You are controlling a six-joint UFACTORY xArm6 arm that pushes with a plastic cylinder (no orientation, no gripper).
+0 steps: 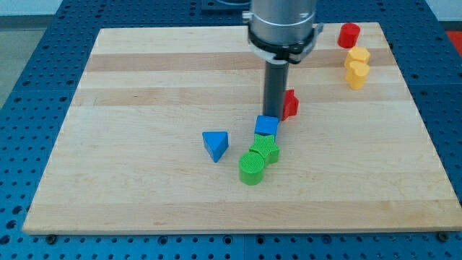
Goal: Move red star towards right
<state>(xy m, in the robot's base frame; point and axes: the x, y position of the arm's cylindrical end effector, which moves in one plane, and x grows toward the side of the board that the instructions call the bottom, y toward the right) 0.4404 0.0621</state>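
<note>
The red star [290, 105] lies near the middle of the wooden board [144, 87], partly hidden behind my rod. My tip [273, 116] touches down just left of the red star, against its left side, and right above the blue cube [266, 126]. Below the blue cube sit a green star-like block [266, 149] and a green cylinder [250, 169], touching in a diagonal row. A blue triangle [215, 144] lies to the left of that row.
At the view's top right stand a red cylinder [349, 35] and two yellow blocks [358, 55] [356, 74], stacked close together near the board's right edge. A blue perforated table [29, 72] surrounds the board.
</note>
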